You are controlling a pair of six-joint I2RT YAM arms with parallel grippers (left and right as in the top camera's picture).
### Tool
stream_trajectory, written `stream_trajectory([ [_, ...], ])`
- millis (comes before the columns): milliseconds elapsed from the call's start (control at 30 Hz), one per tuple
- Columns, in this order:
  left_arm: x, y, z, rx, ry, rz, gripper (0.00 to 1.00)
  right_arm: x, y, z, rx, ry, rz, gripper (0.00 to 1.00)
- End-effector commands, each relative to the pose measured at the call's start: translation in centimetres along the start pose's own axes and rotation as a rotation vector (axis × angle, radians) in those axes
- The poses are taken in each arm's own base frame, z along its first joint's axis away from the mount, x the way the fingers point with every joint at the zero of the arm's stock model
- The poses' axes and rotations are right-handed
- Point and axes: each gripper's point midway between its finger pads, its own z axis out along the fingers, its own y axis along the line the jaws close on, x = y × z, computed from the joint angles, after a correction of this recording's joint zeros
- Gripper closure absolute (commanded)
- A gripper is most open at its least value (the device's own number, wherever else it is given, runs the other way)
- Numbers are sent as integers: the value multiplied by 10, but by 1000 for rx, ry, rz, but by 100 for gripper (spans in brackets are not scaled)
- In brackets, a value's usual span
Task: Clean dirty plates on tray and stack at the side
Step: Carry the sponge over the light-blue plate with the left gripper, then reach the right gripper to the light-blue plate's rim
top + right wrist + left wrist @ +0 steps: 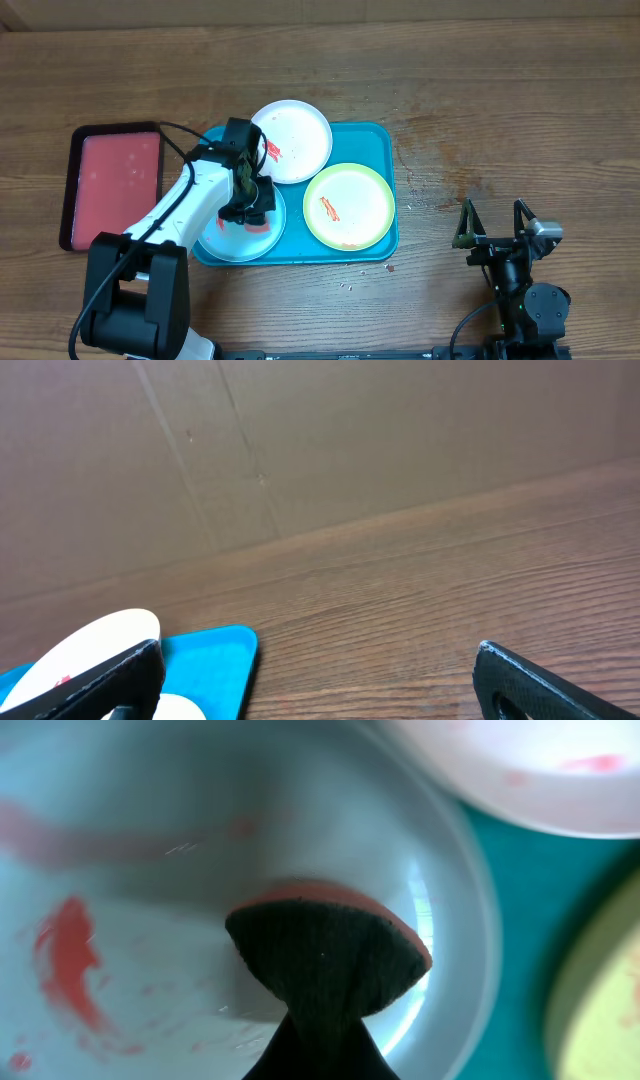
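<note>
Left gripper (pixel 248 210) | sponge (pixel 325 955) on blue plate (pixel 200 820) | smears (pixel 65 950) clearer in wrist view

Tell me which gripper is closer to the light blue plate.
Left. The left gripper is directly over the light blue plate, holding a sponge on it; the right gripper sits open, well off the tray.

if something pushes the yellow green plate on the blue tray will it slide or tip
The yellow-green plate looks like thin plastic, so probably light and stiff. Flat on the smooth tray, it would likely slide, not tip.
</note>
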Motion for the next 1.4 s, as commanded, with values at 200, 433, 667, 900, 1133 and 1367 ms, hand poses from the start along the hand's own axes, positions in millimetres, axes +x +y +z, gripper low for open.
stream_trajectory([
  [200, -13, 14, 0, -76, -50, -72, 16, 1, -3, 0, 10, -9, -4, 0],
  [433, -51, 5, -80, -7, -143, -103, 14, 1, -3, 0, 10, -9, -4, 0],
  [667, -74, 51, -178, 74, -364, -370, 5, -21, -11, -1, 67, -101, -17, 0],
  [900, -55, 82, -181, 31, -317, -457, 0, -62, 54, -16, -318, -209, 271, 0],
  [1133, -54, 83, -169, 15, -274, -459, 0, -192, 111, -84, -500, -535, -1, 0],
  [1367, -55, 83, -168, 15, -271, -459, 0, -228, 120, -49, -301, 54, -39, 0],
])
